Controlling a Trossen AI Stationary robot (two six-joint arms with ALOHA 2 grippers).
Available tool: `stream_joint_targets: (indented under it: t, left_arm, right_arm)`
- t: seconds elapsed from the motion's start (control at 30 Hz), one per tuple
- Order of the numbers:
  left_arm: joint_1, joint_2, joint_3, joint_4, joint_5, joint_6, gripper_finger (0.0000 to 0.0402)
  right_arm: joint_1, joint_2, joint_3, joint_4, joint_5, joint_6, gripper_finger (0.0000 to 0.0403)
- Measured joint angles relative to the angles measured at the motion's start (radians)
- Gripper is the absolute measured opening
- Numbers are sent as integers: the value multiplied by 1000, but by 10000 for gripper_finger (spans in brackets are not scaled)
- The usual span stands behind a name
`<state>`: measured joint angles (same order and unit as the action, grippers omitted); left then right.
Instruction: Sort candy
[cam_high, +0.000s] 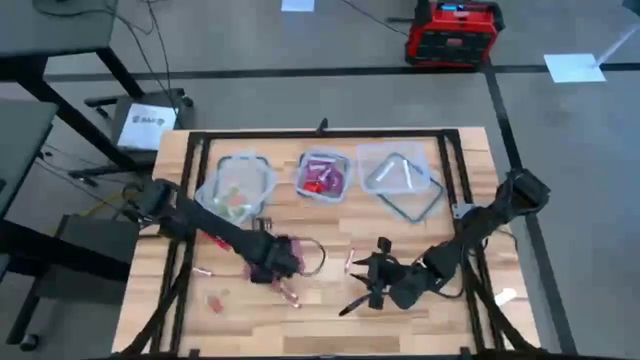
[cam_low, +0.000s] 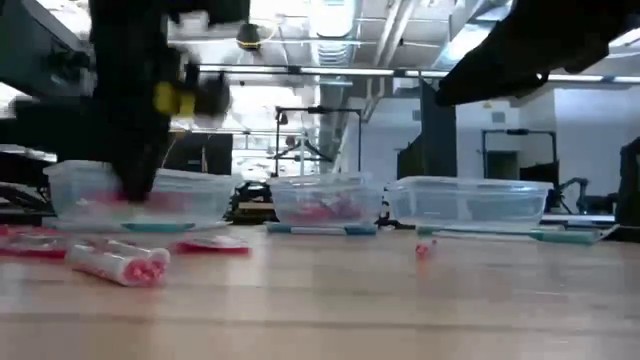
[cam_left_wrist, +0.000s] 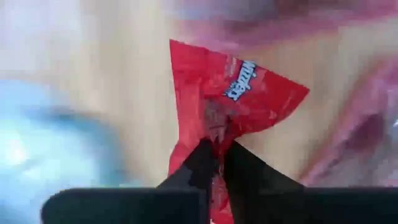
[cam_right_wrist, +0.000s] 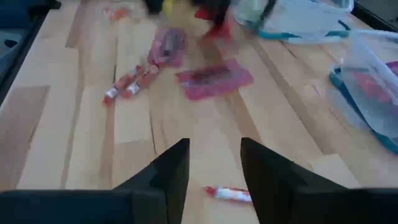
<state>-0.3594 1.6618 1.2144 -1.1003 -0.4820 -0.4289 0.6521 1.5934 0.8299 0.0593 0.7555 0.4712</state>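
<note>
My left gripper (cam_left_wrist: 217, 152) pinches a red Twizzlers wrapper (cam_left_wrist: 233, 93) by its lower middle, low over the wooden table (cam_high: 330, 225) near the loose candy; the glossy, crinkly packet fans forward from the fingertips. The middle tub (cam_high: 323, 176), clear plastic holding red pieces, lies beyond, nearer this arm. My right gripper (cam_right_wrist: 214, 165) waits open over a small roll (cam_right_wrist: 229, 193).

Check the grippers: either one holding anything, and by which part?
The left gripper is shut on a red candy wrapper, pinching its lower middle. The right gripper is open over the table, holding nothing.
</note>
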Motion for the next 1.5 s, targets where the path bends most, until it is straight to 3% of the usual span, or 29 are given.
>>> stream_joint_targets:
  t: [0.2, 0.33, 0.43, 0.57, 0.77, 0.87, 1.0, 1.07, 1.2, 1.3, 1.5]
  left_arm:
    - [78, -298, -4, -158, -382, -123, 11]
    - [193, -460, -52, -166, -425, -139, 20]
    - [303, -547, -100, -169, -346, -143, 35]
    - [436, -589, -187, -112, -160, -149, 75]
    - [489, -592, -238, -81, -53, -155, 124]
    - [452, -580, -238, 108, 100, -140, 128]
    - [339, -531, -236, 497, 319, -47, 128]
    - [262, -474, -235, 680, 379, 37, 128]
    - [120, -325, -235, 943, 402, 216, 126]
    - [53, -210, -235, 1001, 400, 343, 126]
    - [19, -47, -235, 818, 331, 498, 125]
  right_arm:
    - [0, 0, 0, -3, 0, 0, 132]
    - [0, 0, 0, -2, 0, 0, 132]
    - [0, 0, 0, -2, 0, 0, 132]
    - [0, 0, 0, -1, 0, 0, 132]
    - [0, 0, 0, 0, 0, 1, 132]
    - [-2, 0, 0, 0, 0, 0, 132]
    - [-6, 0, 0, 0, 0, 0, 132]
    - [-6, 0, 0, -1, 0, 0, 132]
    - [-6, 0, 0, -1, 0, 0, 132]
    - [-6, 0, 0, 0, -5, 1, 132]
    - [-6, 0, 0, 0, -23, 1, 132]
